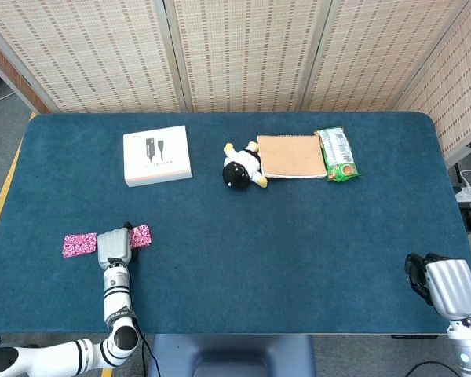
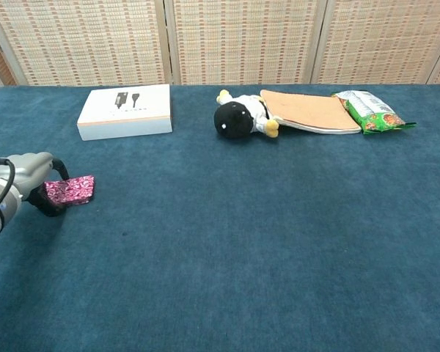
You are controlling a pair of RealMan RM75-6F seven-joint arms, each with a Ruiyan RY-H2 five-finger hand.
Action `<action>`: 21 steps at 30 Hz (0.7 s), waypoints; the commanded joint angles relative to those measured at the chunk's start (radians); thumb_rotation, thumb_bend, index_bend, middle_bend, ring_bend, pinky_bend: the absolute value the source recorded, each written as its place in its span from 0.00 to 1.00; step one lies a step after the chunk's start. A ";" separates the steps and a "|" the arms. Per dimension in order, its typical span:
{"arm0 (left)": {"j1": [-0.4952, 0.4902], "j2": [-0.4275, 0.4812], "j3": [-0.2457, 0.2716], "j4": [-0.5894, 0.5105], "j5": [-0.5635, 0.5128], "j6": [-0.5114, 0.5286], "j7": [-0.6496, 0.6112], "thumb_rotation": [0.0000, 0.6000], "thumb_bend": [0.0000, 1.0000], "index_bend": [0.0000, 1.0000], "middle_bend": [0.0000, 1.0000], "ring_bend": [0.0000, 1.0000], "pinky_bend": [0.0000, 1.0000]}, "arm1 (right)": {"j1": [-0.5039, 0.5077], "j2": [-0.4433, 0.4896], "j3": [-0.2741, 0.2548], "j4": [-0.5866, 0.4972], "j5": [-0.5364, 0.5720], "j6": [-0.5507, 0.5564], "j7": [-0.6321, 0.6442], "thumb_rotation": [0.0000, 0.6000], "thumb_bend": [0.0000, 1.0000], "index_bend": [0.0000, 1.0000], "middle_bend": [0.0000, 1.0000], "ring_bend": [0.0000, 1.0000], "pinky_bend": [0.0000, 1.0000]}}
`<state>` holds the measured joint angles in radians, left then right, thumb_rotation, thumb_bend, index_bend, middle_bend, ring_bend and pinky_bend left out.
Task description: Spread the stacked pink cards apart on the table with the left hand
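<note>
**Two pink cards apart, left hand between them**

The left hand lies low on the blue table with one pink card lying flat on its outer side and another card on its inner side. In the chest view dark fingertips touch that inner card; whether they pinch it I cannot tell. The right hand sits at the table's near right edge, fingers curled in, holding nothing. Farther back lie a white box, a plush penguin against a notebook, and a green snack packet.
</note>
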<state>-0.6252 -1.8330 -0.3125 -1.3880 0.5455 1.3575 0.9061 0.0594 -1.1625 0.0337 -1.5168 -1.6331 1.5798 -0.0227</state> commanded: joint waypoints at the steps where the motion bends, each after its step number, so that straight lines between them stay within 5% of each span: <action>1: 0.001 0.000 0.000 0.002 0.001 -0.001 -0.003 1.00 0.37 0.29 1.00 1.00 1.00 | 0.000 0.000 0.000 0.000 0.000 0.001 0.001 1.00 0.47 1.00 0.82 0.70 0.83; 21: 0.083 0.108 0.070 -0.147 0.134 0.047 -0.109 1.00 0.37 0.40 1.00 1.00 1.00 | 0.000 0.002 0.001 -0.001 0.001 0.001 0.005 1.00 0.47 1.00 0.82 0.70 0.83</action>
<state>-0.5541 -1.7394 -0.2520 -1.5206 0.6689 1.3971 0.8077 0.0593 -1.1601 0.0346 -1.5180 -1.6321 1.5809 -0.0177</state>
